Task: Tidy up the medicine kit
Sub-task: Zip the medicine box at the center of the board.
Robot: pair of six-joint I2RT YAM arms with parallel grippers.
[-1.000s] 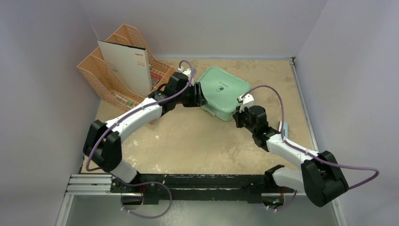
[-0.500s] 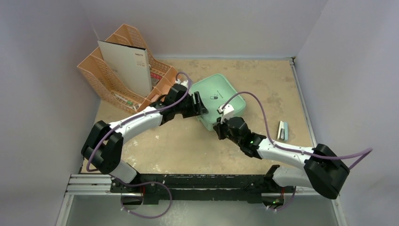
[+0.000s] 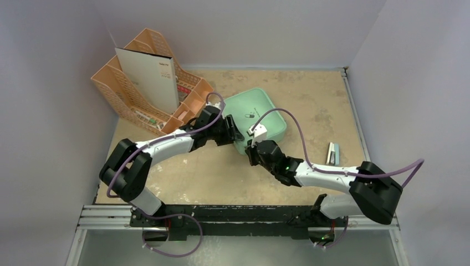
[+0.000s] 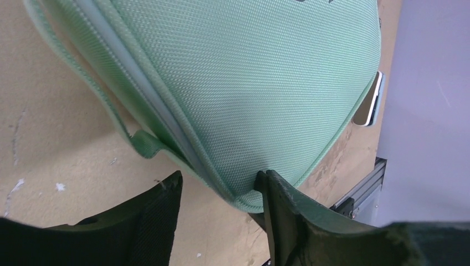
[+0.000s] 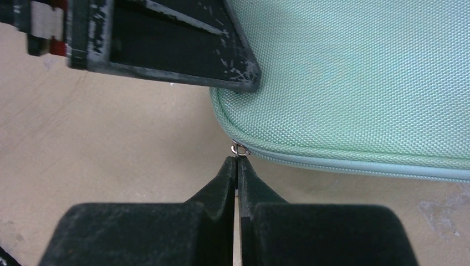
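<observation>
Nearest, the right pincer (image 5: pixel 237 160) is fully closed, its tips right at the small zipper ring (image 5: pixel 240 149) at 6 o'clock of the medicine kit (image 3: pixel 260 102), which lies mid-counter (image 3: pixel 310 94), while the left pincer (image 4: pixel 221 183) stands half open around its 8 o'clock corner.

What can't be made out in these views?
- Medicine kit contents: the kit is closed, so they are hidden in every view.
- Zipper pull: the right wrist view shows only its ring at the right gripper's shut tips; whether it is pinched is hidden.
- Pale item on the table's right: top view, too small to identify.
</observation>
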